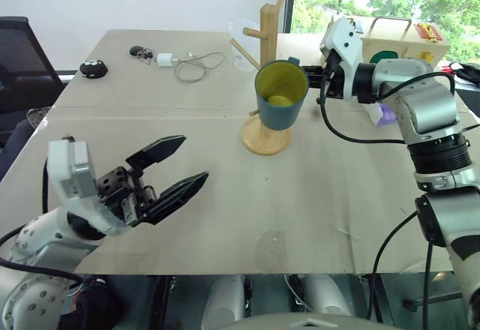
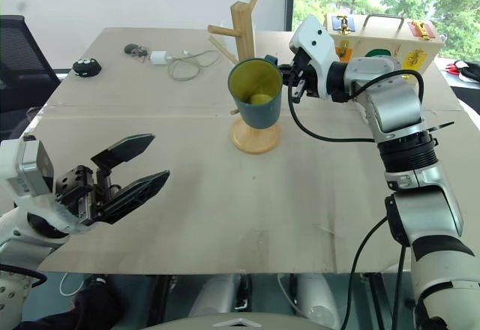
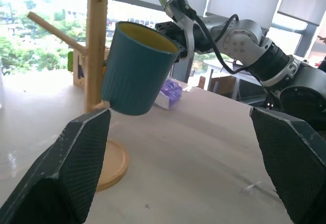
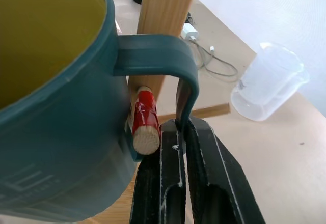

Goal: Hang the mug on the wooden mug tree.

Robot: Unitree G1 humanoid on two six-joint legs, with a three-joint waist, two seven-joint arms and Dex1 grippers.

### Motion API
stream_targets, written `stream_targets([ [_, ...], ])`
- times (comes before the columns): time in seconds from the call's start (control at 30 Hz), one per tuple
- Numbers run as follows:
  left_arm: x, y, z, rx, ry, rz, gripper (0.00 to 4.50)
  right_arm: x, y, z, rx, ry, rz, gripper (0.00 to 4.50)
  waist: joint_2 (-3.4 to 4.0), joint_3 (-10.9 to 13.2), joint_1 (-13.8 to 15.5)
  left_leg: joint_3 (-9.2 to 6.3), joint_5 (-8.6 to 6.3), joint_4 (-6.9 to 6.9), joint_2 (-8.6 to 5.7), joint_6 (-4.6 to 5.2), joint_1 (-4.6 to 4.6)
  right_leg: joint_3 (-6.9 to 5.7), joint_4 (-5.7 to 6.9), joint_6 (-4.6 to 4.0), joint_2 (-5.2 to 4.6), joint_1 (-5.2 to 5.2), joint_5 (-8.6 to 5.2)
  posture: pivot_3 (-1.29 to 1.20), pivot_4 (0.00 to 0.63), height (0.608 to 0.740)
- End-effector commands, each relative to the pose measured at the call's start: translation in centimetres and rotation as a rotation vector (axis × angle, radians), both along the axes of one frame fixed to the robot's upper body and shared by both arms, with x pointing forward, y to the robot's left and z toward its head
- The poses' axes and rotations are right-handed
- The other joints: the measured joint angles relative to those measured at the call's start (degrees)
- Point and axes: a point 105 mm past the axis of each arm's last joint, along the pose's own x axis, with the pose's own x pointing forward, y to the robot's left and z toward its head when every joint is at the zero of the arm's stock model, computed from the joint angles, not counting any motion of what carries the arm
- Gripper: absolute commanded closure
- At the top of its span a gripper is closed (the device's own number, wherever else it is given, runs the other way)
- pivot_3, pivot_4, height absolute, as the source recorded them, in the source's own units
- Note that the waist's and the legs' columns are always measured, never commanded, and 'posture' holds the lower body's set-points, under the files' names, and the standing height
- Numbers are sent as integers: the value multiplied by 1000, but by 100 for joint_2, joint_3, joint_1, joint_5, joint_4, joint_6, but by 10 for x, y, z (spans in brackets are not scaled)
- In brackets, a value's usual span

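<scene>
Right gripper point(image 4: 175, 132) clamped shut on loop handle of teal mug point(image 1: 280, 94), red-tipped peg point(image 4: 144, 119) of wooden mug tree point(image 1: 268, 60) poking through handle beside it. Left gripper point(image 1: 176, 171) wide open, empty, well apart.

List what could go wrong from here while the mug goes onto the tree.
1. The right gripper pinches only the thin handle of the mug; the heavy body could swing or slip.
2. In the right wrist view the red-tipped peg pokes only a little way through the handle loop; released now, the mug may slide off.
3. The mug presses close to the wooden mug tree, whose round base stands free, so a push could tip it.
</scene>
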Motion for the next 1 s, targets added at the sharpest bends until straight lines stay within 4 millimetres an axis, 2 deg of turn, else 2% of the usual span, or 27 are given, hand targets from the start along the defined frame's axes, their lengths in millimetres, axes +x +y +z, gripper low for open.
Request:
stream_targets([
  [0.03, -6, 8, 3, 10, -41, 18, 0, -4, 11, 13, -33, -55, 47, 4468, 0, 0, -9, 1, 0, 0, 0, 0, 0, 1, 0, -3, 0, 0, -2, 0, 150, 740],
  [0.13, -8, 13, 1, 14, -39, 25, 0, -5, 16, 4, -76, -43, 62, 4468, 1, 1, -18, 1, 0, 0, 2, -1, 2, 0, 2, -5, 1, 0, -3, 0, 150, 740],
  [0.17, -8, 13, 1, 14, -41, 26, 0, -3, 14, 1, -83, -43, 52, 4224, 1, 1, -18, -1, 0, -1, 3, 0, 3, -1, 3, -6, 2, -1, -3, 0, 150, 740],
  [0.23, -7, 14, 3, 9, -46, 30, 0, -2, 4, -1, -99, -57, 15, 3664, 2, 1, -14, -1, 0, -2, 3, 0, 3, -1, 3, -6, 2, -1, -3, 0, 150, 740],
  [0.37, -8, 12, 2, 2, -36, 22, 0, -15, -19, 6, -88, -68, -11, 1887, 1, 1, 42, -6, 0, -1, -4, 0, -6, -8, -3, -6, -11, 0, -3, 0, 150, 740],
  [0.5, -5, 7, -3, -3, -2, 15, 0, -40, -42, 10, -62, -75, -18, 1887, 1, 1, 29, -3, -2, -2, -4, 2, -7, -7, -4, -3, -13, -1, -2, 0, 150, 740],
  [0.63, 3, 1, -23, 53, 104, 28, 0, -72, -69, 2, 5, -25, -49, 1887, 0, 0, 30, -12, -9, -6, -1, 14, -4, -13, -3, -1, -11, 1, -1, 0, 150, 740],
  [0.73, 9, 7, -38, 119, 137, 86, 0, -94, -89, -19, -1, 7, -113, 1887, -2, 0, 35, -12, -17, -4, -2, 28, -2, -14, -2, -1, -11, 3, -2, 0, 150, 740],
  [0.9, 15, 20, -61, 209, 192, 154, 0, -138, -126, -66, -32, 43, -272, 1887, -2, -1, 88, -12, -17, -7, -1, 28, 1, -12, -3, -3, -6, 4, -7, 0, 150, 740],
  [1.0, 18, 30, -70, 245, 219, 169, 0, -158, -138, -85, -45, 66, -344, 1887, -2, -1, 87, -4, -17, -5, -1, 28, 5, -1, -3, -1, -2, 4, -7, 0, 150, 740],
])
